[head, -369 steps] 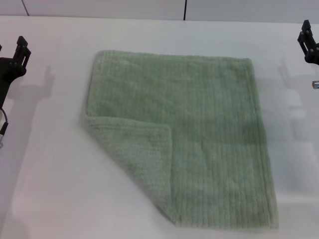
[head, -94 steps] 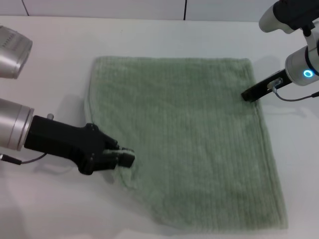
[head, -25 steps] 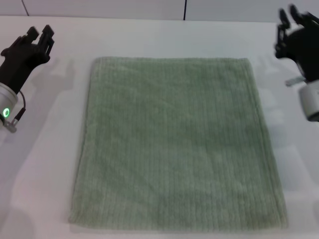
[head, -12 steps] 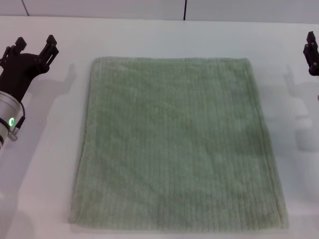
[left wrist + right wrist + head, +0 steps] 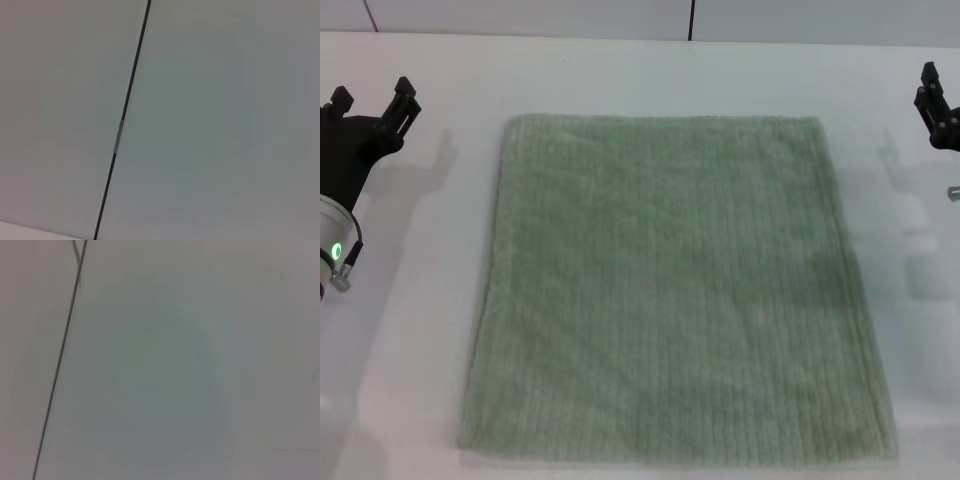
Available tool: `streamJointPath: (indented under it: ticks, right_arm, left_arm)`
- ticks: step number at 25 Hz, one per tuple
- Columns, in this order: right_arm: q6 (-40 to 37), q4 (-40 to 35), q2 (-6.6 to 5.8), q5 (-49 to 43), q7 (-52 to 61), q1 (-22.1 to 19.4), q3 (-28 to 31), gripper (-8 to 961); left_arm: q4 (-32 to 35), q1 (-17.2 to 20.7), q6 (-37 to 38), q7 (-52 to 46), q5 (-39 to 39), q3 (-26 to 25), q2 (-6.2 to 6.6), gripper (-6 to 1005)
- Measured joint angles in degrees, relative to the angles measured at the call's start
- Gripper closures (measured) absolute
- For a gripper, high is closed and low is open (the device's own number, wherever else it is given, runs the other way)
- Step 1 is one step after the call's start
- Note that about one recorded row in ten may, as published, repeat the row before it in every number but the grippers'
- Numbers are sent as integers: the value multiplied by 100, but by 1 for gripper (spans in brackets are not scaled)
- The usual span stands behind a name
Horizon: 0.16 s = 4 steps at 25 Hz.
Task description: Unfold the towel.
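The pale sage-green towel [image 5: 675, 290] lies spread flat on the white table [image 5: 420, 330], roughly square, with no corner folded over. My left gripper [image 5: 372, 100] is raised at the far left edge of the head view, open and empty, well apart from the towel. My right gripper [image 5: 938, 105] is at the far right edge, partly cut off by the frame, also apart from the towel. Both wrist views show only pale wall panels with a dark seam; the towel is out of view there.
A wall with a dark vertical seam [image 5: 691, 20] runs along the table's back edge. Bare white table surrounds the towel on the left, right and far sides.
Both arms have stayed near the side edges of the head view. The left gripper shifted left and lower. The towel has not moved in the last second.
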Motion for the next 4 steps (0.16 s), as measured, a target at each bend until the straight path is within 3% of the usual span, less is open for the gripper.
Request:
streamJointPath:
  ticks: [4]
  right_arm:
    - [-48,-3,3,0,2,11,-3,254]
  left_arm:
    - [-34,4,0,28,0,-7,0,140]
